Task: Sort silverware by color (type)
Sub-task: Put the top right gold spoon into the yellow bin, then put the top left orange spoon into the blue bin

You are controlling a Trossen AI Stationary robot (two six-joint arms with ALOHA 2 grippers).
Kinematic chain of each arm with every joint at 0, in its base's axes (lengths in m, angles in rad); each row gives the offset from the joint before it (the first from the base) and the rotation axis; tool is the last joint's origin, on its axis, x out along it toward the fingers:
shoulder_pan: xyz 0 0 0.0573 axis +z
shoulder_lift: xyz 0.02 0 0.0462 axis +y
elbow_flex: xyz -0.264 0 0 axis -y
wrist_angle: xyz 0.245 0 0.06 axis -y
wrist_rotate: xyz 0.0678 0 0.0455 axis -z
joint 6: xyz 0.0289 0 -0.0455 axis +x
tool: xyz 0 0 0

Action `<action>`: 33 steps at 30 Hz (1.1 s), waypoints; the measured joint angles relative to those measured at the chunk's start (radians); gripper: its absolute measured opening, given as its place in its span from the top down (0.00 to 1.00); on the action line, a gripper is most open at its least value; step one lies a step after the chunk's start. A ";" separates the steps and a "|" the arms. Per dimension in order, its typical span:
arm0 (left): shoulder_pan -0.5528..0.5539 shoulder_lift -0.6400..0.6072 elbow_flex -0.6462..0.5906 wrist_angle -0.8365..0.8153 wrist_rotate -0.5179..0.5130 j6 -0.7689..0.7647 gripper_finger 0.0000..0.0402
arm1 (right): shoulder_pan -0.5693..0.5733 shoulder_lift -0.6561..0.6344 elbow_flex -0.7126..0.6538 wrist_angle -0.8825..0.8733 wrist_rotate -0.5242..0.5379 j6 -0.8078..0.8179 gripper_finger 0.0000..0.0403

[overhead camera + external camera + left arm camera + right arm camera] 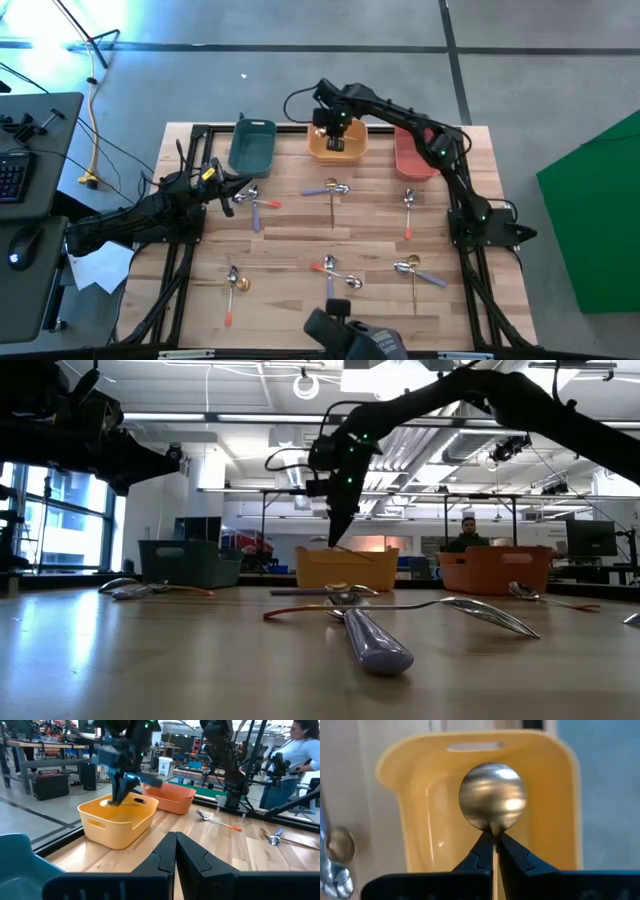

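My right gripper [335,140] hangs over the yellow-orange bin [360,152] at the far middle, shut on a spoon with a shiny round bowl [492,795]. It also shows in the low view [335,535] above that bin [345,570]. My left gripper [175,852] is shut and empty, raised over the table's left side [228,195]. Several red, blue-purple and gold handled utensils lie flat on the table: at the far left [255,200], middle [335,190], right [408,205] and along the near side [335,275]. My right gripper pinches the spoon's thin neck [493,834], just behind the bowl, between its two fingertips. The bowl sticks out past the fingertips over the inside of the yellow-orange bin [435,820]. The spoon is lifted clear. Its handle runs back between the fingers, mostly hidden.
A teal bin [252,145] stands left of the yellow-orange one and a salmon-red bin [412,158] right of it, all along the far edge. A person [295,760] stands beyond the table. A camera mount [345,335] sits at the near edge.
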 joint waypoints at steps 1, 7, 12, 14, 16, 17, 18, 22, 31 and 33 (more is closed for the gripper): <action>0.000 0.000 0.000 0.000 0.000 0.000 1.00 | 0.000 0.010 0.000 -0.005 0.000 -0.002 1.00; 0.000 0.000 0.000 0.000 0.000 0.002 1.00 | -0.014 0.048 -0.016 0.028 -0.001 0.000 1.00; 0.000 0.000 0.000 -0.001 0.000 0.002 1.00 | -0.016 0.067 -0.015 0.051 0.005 0.028 0.95; 0.000 0.000 0.000 0.001 0.000 -0.006 1.00 | -0.012 0.067 -0.015 0.051 0.020 0.043 0.92; 0.000 0.000 0.000 0.009 -0.001 -0.025 1.00 | -0.006 0.059 -0.015 0.044 0.042 0.045 0.88; 0.000 0.000 0.000 0.011 -0.001 -0.041 1.00 | -0.003 0.054 -0.015 0.035 0.055 0.043 0.86; 0.000 0.000 0.000 0.012 -0.001 -0.061 1.00 | 0.001 0.045 -0.015 0.036 0.071 0.035 0.85; 0.000 0.004 0.000 0.007 0.062 -0.127 1.00 | 0.019 -0.005 0.014 0.038 0.111 0.000 0.86; 0.000 0.068 0.000 0.077 0.098 -0.084 1.00 | 0.047 -0.255 -0.242 0.243 -0.071 0.053 1.00; 0.000 0.083 0.000 0.084 0.111 -0.063 1.00 | 0.058 -0.331 -0.413 0.403 -0.071 0.083 1.00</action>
